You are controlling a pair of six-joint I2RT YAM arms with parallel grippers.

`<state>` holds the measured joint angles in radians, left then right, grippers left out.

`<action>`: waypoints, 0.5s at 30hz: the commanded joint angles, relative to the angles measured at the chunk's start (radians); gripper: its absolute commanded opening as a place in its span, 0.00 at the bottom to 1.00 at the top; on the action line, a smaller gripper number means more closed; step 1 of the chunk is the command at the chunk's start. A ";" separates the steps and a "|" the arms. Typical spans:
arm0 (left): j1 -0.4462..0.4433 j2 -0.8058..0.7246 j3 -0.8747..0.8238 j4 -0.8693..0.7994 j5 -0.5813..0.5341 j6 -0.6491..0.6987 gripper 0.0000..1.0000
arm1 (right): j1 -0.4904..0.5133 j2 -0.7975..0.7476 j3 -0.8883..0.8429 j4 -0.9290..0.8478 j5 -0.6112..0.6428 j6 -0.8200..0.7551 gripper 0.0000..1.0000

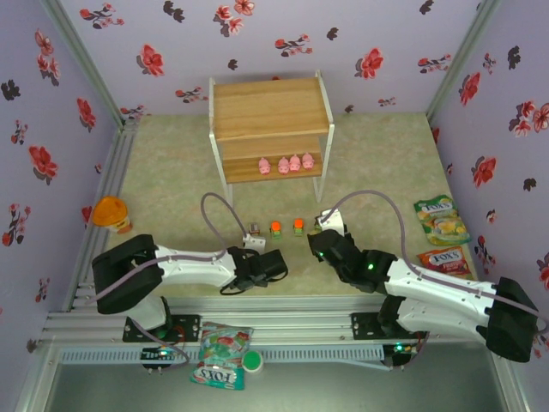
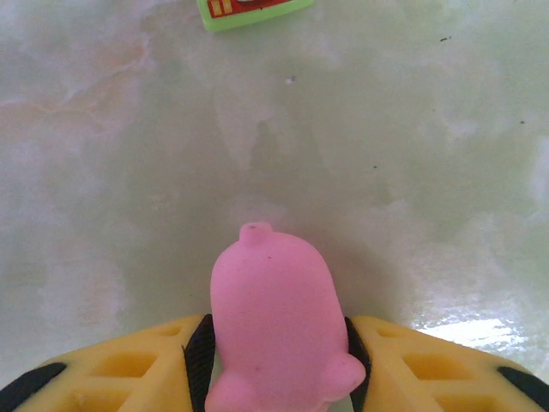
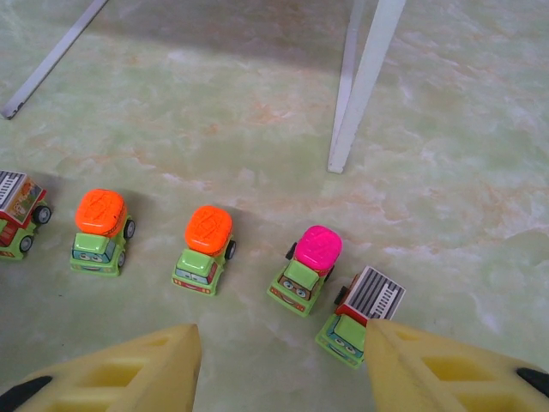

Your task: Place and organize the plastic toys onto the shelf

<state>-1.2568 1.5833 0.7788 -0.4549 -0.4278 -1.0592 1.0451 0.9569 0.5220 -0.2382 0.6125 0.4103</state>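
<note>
We saw L fingers opening around a pink pig; R fingers released over cars on bench; four pigs on shelf, lower board.

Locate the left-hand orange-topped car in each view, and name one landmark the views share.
Top external: orange-topped car, centre, second from left in its row.
Right wrist: orange-topped car, left side, second from left.
Shared landmark: the shelf's white leg, beyond the row.

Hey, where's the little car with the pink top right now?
In the right wrist view, the pink-topped car stands between an orange-topped car on its left and a grey-topped car on its right, just ahead of the right gripper.
</note>
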 commanded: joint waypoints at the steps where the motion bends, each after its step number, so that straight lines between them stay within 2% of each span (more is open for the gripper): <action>1: -0.001 -0.015 -0.035 0.012 -0.054 0.029 0.49 | -0.005 0.005 -0.004 0.017 -0.002 -0.011 0.54; 7: 0.000 -0.037 -0.067 0.052 -0.080 0.029 0.54 | -0.007 0.006 -0.004 0.014 -0.001 -0.010 0.55; 15: -0.011 -0.044 -0.103 0.146 -0.101 0.054 0.53 | -0.006 0.007 -0.005 0.013 -0.002 -0.010 0.55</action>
<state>-1.2655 1.5429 0.7013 -0.3489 -0.4770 -1.0325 1.0451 0.9588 0.5220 -0.2352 0.6125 0.4103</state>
